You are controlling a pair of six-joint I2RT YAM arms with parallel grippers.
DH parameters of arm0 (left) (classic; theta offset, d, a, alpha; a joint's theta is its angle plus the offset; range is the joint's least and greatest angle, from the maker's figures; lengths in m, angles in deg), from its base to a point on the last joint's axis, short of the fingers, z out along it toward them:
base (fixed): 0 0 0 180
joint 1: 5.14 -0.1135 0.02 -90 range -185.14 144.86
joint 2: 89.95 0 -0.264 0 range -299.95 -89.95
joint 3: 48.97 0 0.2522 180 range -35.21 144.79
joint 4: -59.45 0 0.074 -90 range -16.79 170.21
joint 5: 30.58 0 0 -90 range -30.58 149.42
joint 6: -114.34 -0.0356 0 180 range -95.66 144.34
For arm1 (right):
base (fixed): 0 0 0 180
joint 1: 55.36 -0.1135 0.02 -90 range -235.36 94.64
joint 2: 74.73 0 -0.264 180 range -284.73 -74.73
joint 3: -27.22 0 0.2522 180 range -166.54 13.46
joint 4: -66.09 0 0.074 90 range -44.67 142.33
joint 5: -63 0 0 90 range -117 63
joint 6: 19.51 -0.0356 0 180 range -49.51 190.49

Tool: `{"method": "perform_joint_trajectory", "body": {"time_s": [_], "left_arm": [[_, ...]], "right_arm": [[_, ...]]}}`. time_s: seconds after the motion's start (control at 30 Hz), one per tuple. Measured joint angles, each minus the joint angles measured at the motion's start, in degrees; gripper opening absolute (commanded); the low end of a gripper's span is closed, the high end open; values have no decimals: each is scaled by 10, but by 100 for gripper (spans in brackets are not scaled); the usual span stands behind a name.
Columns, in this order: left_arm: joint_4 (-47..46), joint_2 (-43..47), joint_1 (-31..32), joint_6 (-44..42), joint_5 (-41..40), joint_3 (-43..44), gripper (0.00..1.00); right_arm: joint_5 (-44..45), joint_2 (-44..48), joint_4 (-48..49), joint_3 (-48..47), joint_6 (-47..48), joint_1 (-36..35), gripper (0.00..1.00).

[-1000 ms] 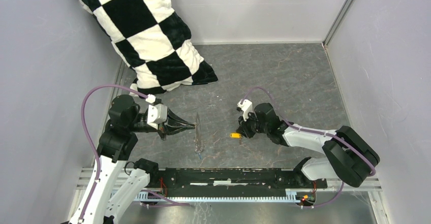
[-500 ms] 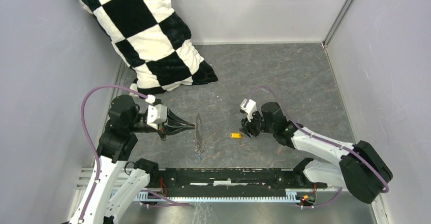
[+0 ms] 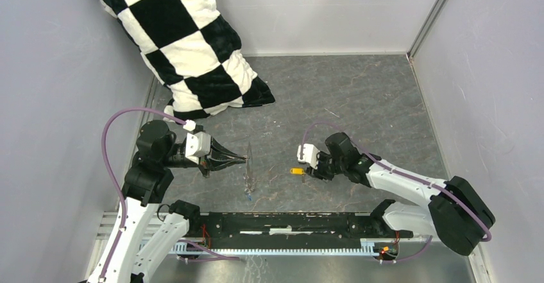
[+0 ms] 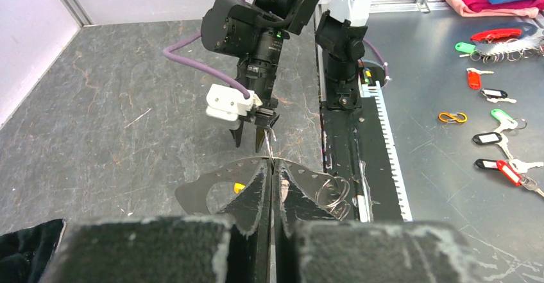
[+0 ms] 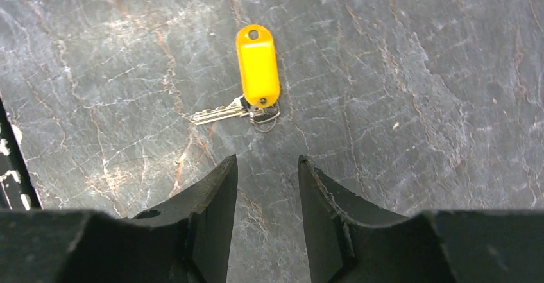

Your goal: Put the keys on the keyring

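Two arms over a grey stone-look table, one pinching the keyring, one poised at the yellow key
Checkered cushion leans in the far left corner, well apart from the work. Left gripper has its jaws pressed together on the keyring, a thin loop seen edge-on, upright between the two arms. Right gripper stands half-wide, jaws apart and holding nothing, just beside the yellow key, which lies flat on the table with its metal shaft out to one side. Blue key shows only as a small speck at the loop's lower end
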Motion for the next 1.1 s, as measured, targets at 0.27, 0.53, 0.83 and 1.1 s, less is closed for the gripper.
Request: {"method": "perform_joint_trajectory", "body": {"time_s": [0.27, 0.53, 0.83, 1.1], "left_arm": [[0, 0, 0, 0, 0, 3, 2], [0, 0, 0, 0, 0, 8, 2], [0, -2, 0, 0, 0, 9, 2], [0, -2, 0, 0, 0, 10, 2]], "right_arm": [[-17, -18, 27, 0, 46, -15, 45], [-23, -64, 52, 2, 66, -16, 43], [-25, -75, 63, 2, 68, -16, 34], [-23, -82, 93, 2, 56, -16, 24]]}}
